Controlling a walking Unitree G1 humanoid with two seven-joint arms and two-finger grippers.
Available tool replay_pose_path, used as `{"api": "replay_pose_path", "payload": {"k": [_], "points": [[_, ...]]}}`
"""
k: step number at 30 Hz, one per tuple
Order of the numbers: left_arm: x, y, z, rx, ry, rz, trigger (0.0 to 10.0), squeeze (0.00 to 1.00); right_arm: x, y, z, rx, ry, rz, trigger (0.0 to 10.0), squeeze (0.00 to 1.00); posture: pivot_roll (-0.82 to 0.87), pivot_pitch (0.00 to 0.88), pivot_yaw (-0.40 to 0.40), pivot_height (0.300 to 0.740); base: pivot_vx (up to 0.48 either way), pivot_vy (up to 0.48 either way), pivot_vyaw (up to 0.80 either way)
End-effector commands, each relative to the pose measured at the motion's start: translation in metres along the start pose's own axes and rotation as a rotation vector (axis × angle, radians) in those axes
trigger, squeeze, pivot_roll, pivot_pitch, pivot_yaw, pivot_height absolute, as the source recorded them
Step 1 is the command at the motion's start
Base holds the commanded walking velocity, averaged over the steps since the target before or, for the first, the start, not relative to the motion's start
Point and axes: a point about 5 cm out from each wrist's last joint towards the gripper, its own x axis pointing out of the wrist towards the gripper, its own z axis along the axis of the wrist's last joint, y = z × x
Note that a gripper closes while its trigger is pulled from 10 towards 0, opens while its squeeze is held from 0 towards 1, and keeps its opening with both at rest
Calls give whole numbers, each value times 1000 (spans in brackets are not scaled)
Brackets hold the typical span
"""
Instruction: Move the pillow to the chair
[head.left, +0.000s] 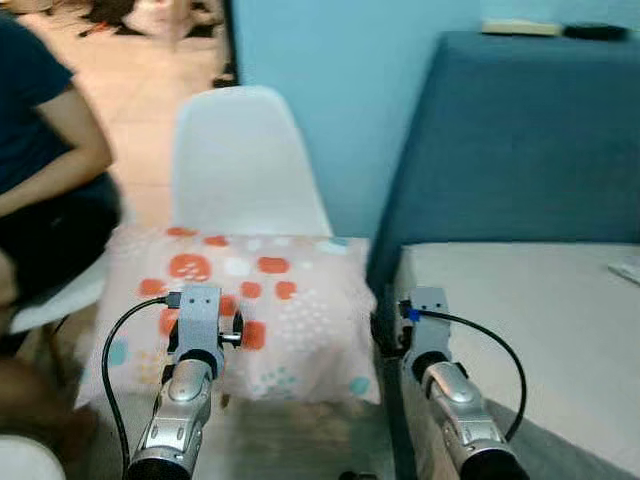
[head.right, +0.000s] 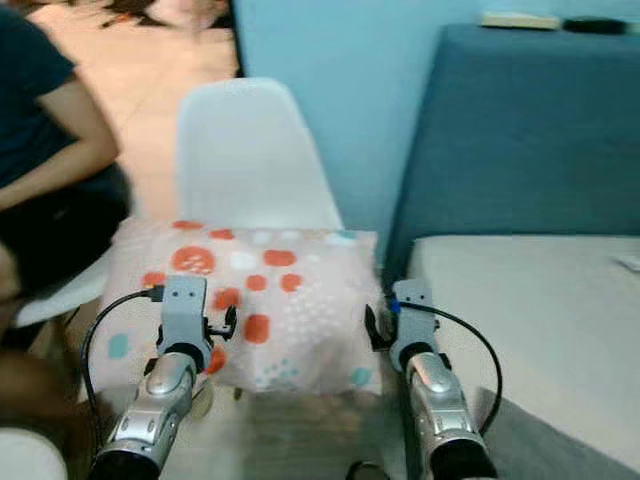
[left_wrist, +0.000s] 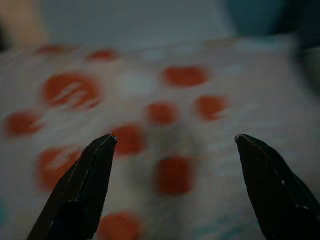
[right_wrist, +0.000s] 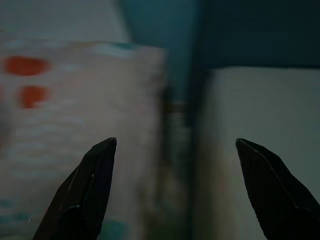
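Both arms by pillow (head.left: 250, 310) on chair (head.left: 245, 165); bed (head.left: 520, 310) right, person (head.left: 45, 170) left.

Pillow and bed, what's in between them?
A dark narrow gap, with the right gripper pointing into it. The right wrist view shows it between the pillow and the bed.
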Motion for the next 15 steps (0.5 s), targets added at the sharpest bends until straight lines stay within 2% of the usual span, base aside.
{"api": "replay_pose_path", "payload": {"k": [1, 10, 14, 15], "points": [[-2, -2, -9, 8, 28, -12, 10000, 0, -1, 1, -4, 12, 20, -1, 10000, 0, -42, 126, -9, 740, 0, 0, -800], [0, -2, -10, 6, 33, 0, 10000, 0, -4, 6, -10, 3, 45, 5, 10000, 0, -44, 125, -11, 740, 0, 0, -800], [1, -6, -8, -7, 35, 3, 10000, 0, -3, 3, -10, -4, 53, 3, 10000, 0, -49, 131, -5, 740, 0, 0, -800], [2, -8, -11, 11, 43, 3, 10000, 0, 0, 1, -7, -10, 51, -2, 10000, 0, -60, 129, -2, 740, 0, 0, -800]]}}
